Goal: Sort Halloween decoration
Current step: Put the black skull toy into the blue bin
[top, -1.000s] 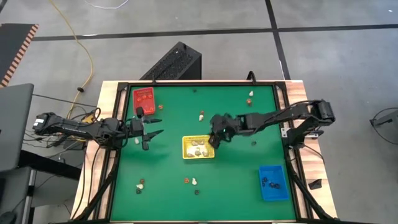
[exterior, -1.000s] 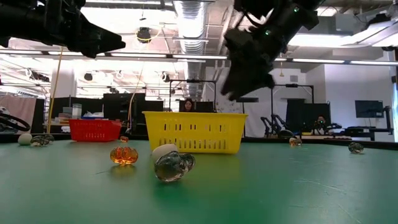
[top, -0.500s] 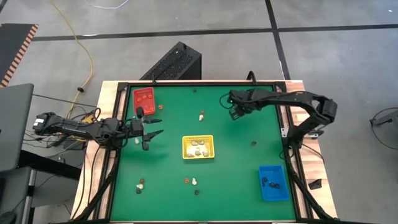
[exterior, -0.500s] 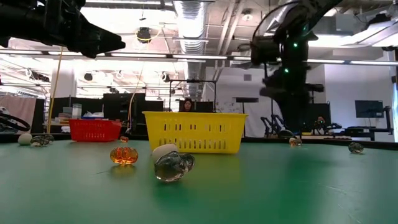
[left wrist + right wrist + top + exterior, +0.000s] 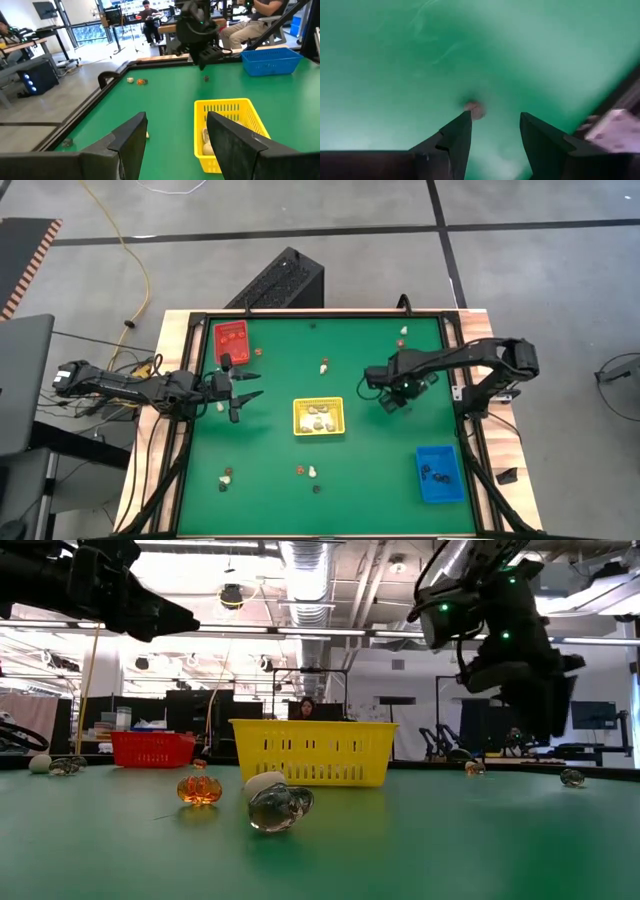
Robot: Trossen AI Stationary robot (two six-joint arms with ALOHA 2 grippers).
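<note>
Halloween trinkets lie scattered on the green table: a pale one [image 5: 323, 367] at mid-table, others at the far right [image 5: 403, 332] and several near the front [image 5: 310, 472]. My right gripper [image 5: 390, 404] hangs open, pointing down, right of the yellow tray [image 5: 318, 427]. A small brownish trinket [image 5: 474, 109] rests on the mat just ahead of its fingertips, apart from them. My left gripper [image 5: 243, 395] hovers open and level at the table's left side, empty. The yellow tray holds several pale trinkets [image 5: 317, 418].
A red tray [image 5: 231, 338] stands at the far left and a blue tray [image 5: 438, 476] with dark trinkets at the near right. In the low view an orange pumpkin [image 5: 199, 789] and a clear skull [image 5: 279, 808] lie before the yellow tray. People sit beyond the table.
My right gripper has left the yellow tray's right end, swung toward the table's far right, then come back nearer. It has tipped from a slant to pointing down over the mat right of the tray. My left gripper has kept still.
</note>
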